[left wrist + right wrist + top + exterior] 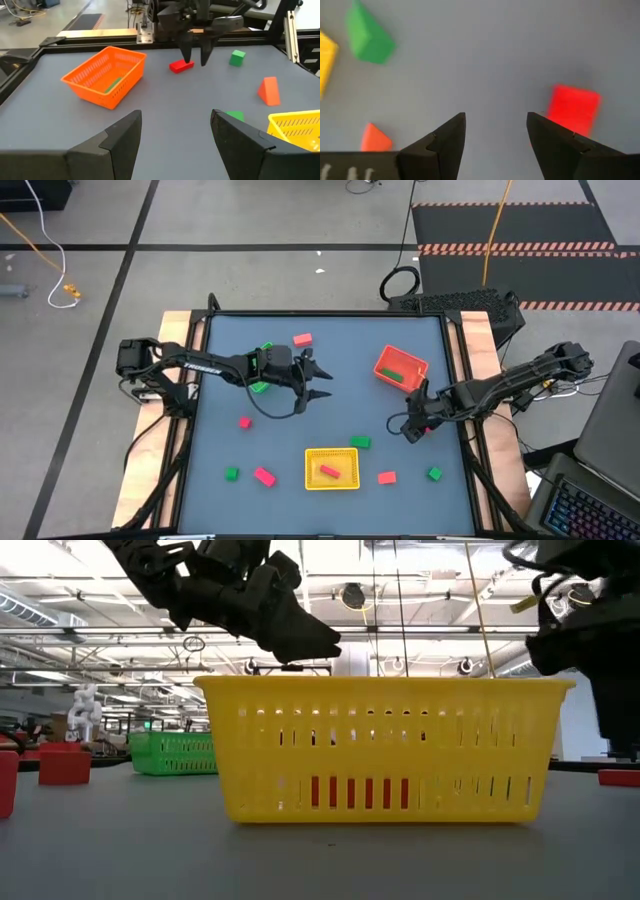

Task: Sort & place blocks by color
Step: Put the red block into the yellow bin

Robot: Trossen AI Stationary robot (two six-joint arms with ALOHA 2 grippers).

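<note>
1. Seen from the high view, small solid blocks (264, 475) in green, red and salmon pink lie scattered over the grey table (330, 330), most toward its near edge; a yellow slotted tray (331, 468) there holds a pink one. The left gripper (322, 382) hangs mid-table, fingers spread, empty.
2. Only the low view shows red through the yellow tray's slots.
3. The left wrist view adds a green block inside the orange tray (105, 75) and the right gripper (196, 59) poised over a red block (180, 66).
4. The right wrist view shows those fingers parted, nothing between them, the red block beside one fingertip.
</note>
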